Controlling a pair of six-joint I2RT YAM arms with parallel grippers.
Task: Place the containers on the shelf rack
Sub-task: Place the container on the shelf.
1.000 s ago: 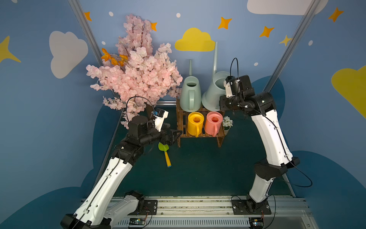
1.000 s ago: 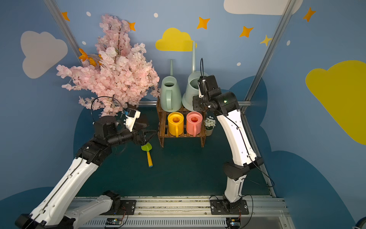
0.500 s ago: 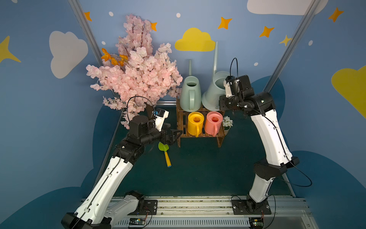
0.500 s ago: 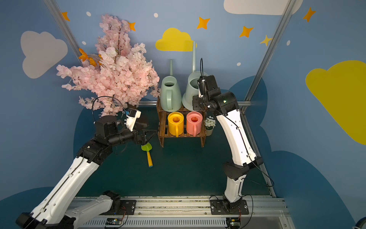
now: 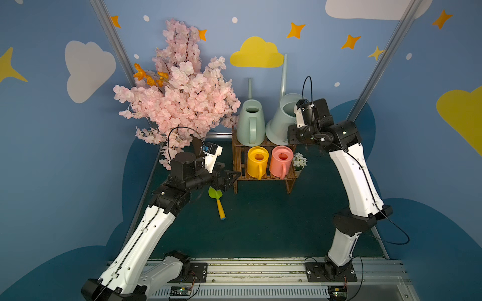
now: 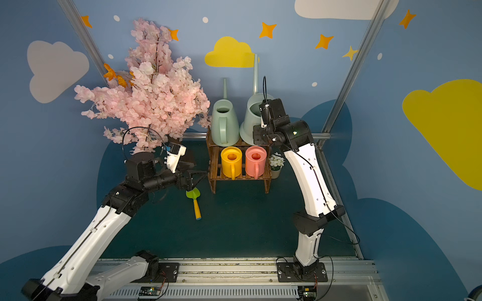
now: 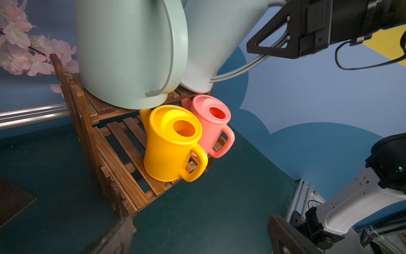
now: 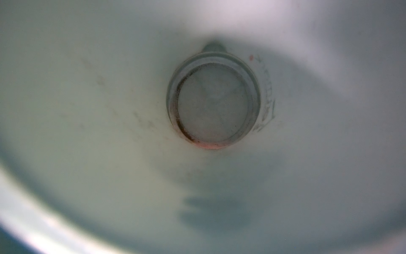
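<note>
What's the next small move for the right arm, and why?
Probably ease it upright and down until its base sits flat, then let go. The right gripper is shut on the handle of the large pale blue-grey plastic watering can, which leans tilted on the top tier of the dark brown wooden slatted shelf rack.

Yellow can (image 7: 169, 151) and pink can (image 7: 211, 127) sit side by side on the shelf rack's (image 7: 114, 158) lower slats, with pink at two o'clock from yellow. At twelve o'clock from them the pale green can (image 7: 123, 50) stands on the upper tier, and the blue-grey can (image 7: 211, 44) is just beside it at three o'clock. The right gripper (image 7: 270, 44) pinches that can's thin handle. The left gripper (image 7: 197, 239) is spread wide and empty at six o'clock.
</note>
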